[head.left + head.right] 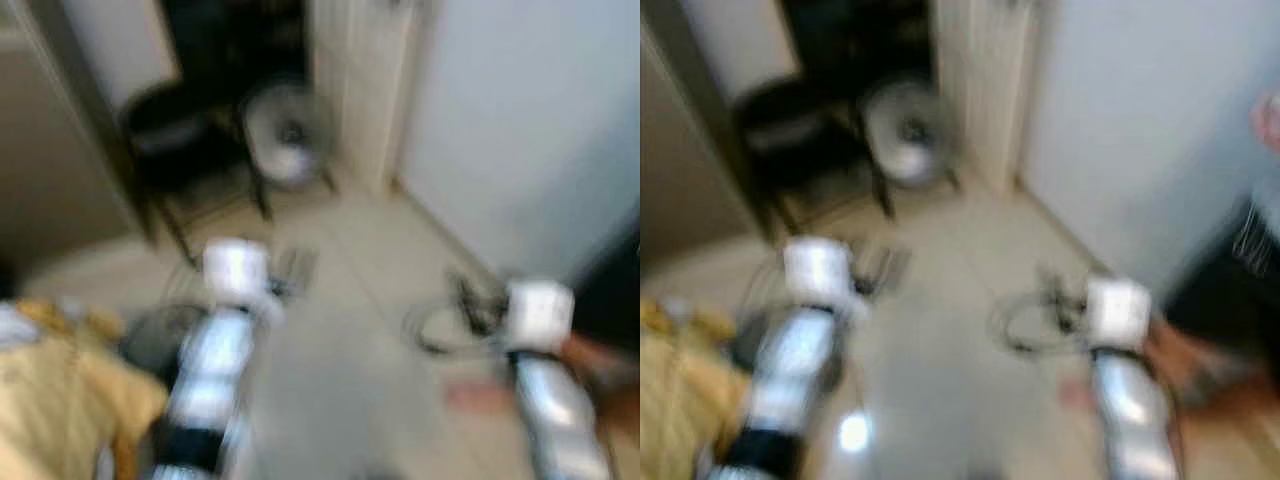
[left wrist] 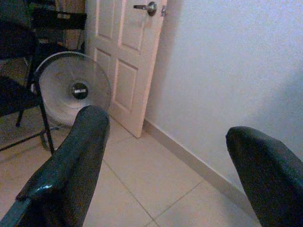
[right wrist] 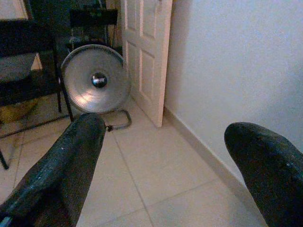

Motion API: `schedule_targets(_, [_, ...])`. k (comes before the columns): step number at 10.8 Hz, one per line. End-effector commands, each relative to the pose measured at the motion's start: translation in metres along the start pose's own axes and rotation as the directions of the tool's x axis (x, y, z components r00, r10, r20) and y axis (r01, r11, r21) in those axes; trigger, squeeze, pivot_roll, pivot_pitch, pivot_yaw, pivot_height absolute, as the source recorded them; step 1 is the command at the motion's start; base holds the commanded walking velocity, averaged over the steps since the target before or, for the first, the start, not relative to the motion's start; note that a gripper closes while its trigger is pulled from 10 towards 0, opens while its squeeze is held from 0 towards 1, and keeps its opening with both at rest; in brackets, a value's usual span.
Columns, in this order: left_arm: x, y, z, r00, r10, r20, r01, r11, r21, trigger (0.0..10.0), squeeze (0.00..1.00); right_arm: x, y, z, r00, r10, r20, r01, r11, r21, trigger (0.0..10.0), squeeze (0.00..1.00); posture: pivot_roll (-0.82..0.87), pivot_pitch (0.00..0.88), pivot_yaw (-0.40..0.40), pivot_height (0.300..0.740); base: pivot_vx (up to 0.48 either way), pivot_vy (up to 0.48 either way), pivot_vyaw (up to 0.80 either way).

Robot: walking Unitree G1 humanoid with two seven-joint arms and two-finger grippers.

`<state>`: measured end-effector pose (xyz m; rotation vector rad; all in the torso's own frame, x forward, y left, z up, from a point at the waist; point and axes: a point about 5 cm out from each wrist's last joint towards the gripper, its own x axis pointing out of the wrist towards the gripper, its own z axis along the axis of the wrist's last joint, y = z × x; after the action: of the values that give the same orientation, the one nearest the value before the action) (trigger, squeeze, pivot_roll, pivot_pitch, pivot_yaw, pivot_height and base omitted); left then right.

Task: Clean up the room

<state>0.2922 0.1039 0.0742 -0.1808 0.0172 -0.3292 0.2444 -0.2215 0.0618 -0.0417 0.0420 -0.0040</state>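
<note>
Both silver arms reach forward at the bottom of the blurred head views, the left pincer (image 2: 161, 156) and the right pincer (image 3: 163, 156) each spread wide with nothing between the black fingers. What needs tidying lies on the tiled floor (image 1: 350, 250): a small pinkish scrap (image 1: 470, 395) beside the right arm, and a heap of yellow cloth (image 1: 60, 395) by the left arm. Too much blur to say what the scrap is.

Judging from this, the robot is on the move between pickups, so the sound thing is to halt and let the view settle before choosing a target, then lower one open pincer straight over the yellow cloth, taking several folds at once so it does not trail.

Further off stand a round fan (image 3: 96, 80) on its wire foot, a black folding chair (image 1: 165, 130) next to it, a panelled door (image 2: 125, 56) and a plain white wall (image 2: 227, 71). No bin or basket can be made out.
</note>
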Motion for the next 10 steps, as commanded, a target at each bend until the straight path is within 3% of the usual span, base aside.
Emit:
schedule_targets(1, [-0.006,0.017,-0.001,0.998,0.054,-0.015,-0.054,0.998,0.019,10.0,0.00,0.005,0.012,0.006,0.999,0.038,0.034,-0.039,0.999,0.016,10.0,0.00,-0.19,0.000,0.009,0.740,0.439,0.000,0.00])
schedule_targets(4, [-0.005,0.018,-0.001,0.998,0.056,-0.021,-0.056,0.998,0.015,10.0,0.00,0.007,0.012,0.007,0.999,0.042,0.034,-0.042,0.999,0.014,10.0,0.00,-0.20,0.000,0.010,0.740,0.439,0.000,0.00])
schedule_targets(6, [-0.007,0.028,-0.003,0.991,0.128,-0.035,-0.128,0.992,-0.011,10.0,0.00,0.006,0.011,0.008,0.998,0.032,0.045,-0.033,0.999,0.024,10.0,0.00,-0.20,0.000,0.012,0.740,0.429,0.000,0.00])
schedule_targets(10, [-0.003,0.027,-0.002,0.993,0.117,-0.032,-0.117,0.993,-0.005,10.0,0.00,0.008,0.010,0.008,0.998,0.028,0.047,-0.030,0.999,0.039,10.0,0.00,-0.20,0.000,0.016,0.740,0.431,0.000,0.00])
